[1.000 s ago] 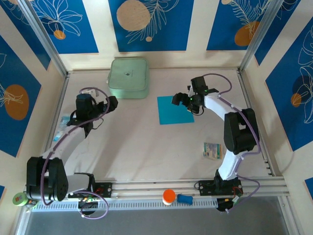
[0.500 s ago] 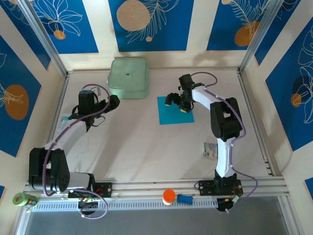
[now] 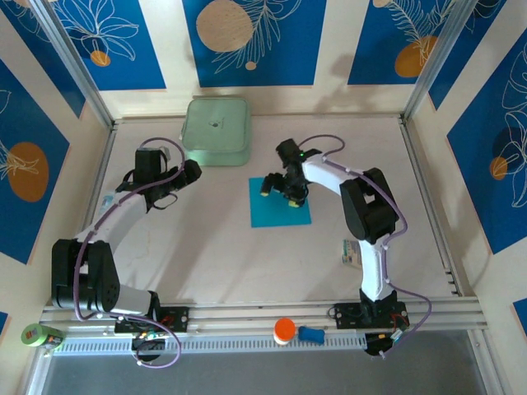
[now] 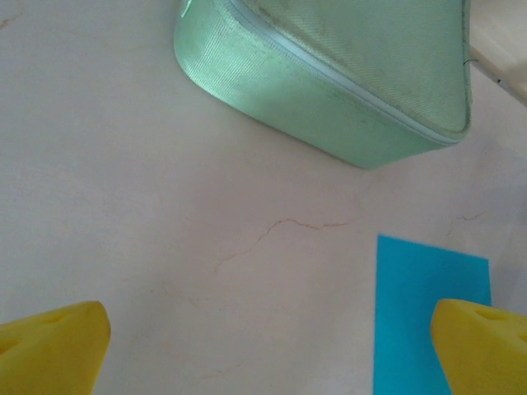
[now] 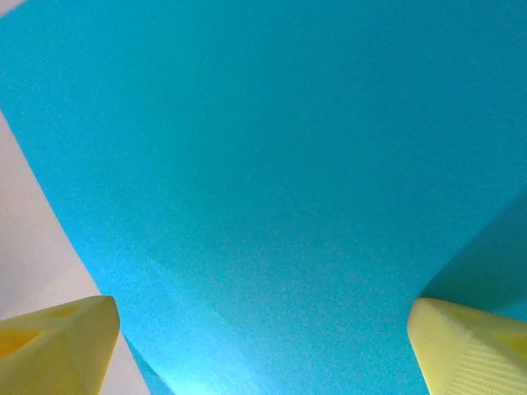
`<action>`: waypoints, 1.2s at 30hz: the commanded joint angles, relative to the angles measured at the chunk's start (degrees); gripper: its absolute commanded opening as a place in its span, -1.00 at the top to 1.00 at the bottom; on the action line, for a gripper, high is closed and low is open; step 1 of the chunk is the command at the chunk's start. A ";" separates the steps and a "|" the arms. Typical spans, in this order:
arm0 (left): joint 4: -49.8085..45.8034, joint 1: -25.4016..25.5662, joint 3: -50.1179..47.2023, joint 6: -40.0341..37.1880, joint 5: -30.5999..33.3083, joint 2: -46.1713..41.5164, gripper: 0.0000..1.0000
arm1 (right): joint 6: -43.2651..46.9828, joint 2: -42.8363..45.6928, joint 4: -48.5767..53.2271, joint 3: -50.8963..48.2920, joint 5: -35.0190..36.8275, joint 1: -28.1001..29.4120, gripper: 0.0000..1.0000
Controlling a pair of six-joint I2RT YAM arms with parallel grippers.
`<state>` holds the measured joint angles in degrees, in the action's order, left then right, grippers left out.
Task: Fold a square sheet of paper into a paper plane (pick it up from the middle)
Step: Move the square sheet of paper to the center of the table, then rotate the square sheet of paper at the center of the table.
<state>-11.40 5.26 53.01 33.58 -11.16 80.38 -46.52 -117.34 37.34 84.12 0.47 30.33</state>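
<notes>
Two grippers, both spread wide and empty: your right gripper (image 3: 278,194) hangs over the flat cyan-blue square sheet of paper (image 3: 268,214) mid-table, and your left gripper (image 3: 191,171) sits near the pale green rounded-square box (image 3: 216,130).

Left gripper (image 4: 263,354) spread, right gripper (image 5: 263,350) seemingly spread

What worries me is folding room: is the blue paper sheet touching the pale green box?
Apart. The left wrist view shows bare table between the square sheet of paper and the pale green box; the top view shows the same gap.
</notes>
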 commanded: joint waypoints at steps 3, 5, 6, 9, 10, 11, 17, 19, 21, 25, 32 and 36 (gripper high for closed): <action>-3.85 0.26 1.65 -0.85 -1.45 0.00 -0.99 | -12.09 2.72 -0.67 -5.68 -3.82 7.83 -0.84; -4.65 0.35 1.82 -0.72 -2.10 -0.09 -0.99 | -11.49 3.46 -2.49 -5.19 -5.66 8.22 -0.80; -5.16 0.37 1.94 -0.58 -2.58 -0.22 -0.99 | -10.77 4.11 -3.21 -4.32 -6.75 7.81 -0.79; -8.48 1.23 3.24 -0.39 -2.96 -0.38 -0.99 | -8.89 9.10 -6.48 -3.33 -8.79 5.78 -0.77; -9.89 1.86 3.65 -0.50 -2.51 -0.41 -0.99 | -8.54 11.24 -8.01 -3.97 -8.83 5.11 -0.78; -11.57 2.94 4.30 -0.88 -1.80 -0.57 -0.99 | -8.08 13.89 -9.42 -4.97 -8.38 4.16 -0.81; -23.57 13.47 8.95 0.68 6.03 1.42 -0.99 | -2.74 23.61 -10.36 -13.34 -3.25 -3.69 -0.93; -27.45 17.86 10.70 4.23 8.77 3.57 -0.99 | -0.72 24.87 -9.59 -15.56 -1.77 -6.79 -0.94; -30.11 22.51 12.48 9.21 10.35 5.84 -0.99 | 0.75 25.57 -9.26 -17.23 -1.42 -9.77 -0.94; -32.55 29.88 15.62 19.44 11.35 11.26 -0.99 | 2.34 25.93 -9.17 -18.96 -1.34 -13.37 -0.94; -27.78 36.97 20.63 23.57 7.50 21.46 -0.98 | 2.94 24.24 -9.94 -19.43 -2.66 -15.44 -0.93; -25.88 37.15 20.82 22.66 4.64 25.55 -0.95 | 2.97 23.74 -10.10 -19.60 -2.85 -15.82 -0.93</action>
<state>-37.80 42.46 72.60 54.98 -4.14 103.66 -44.66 -92.95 27.20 64.75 -1.52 14.92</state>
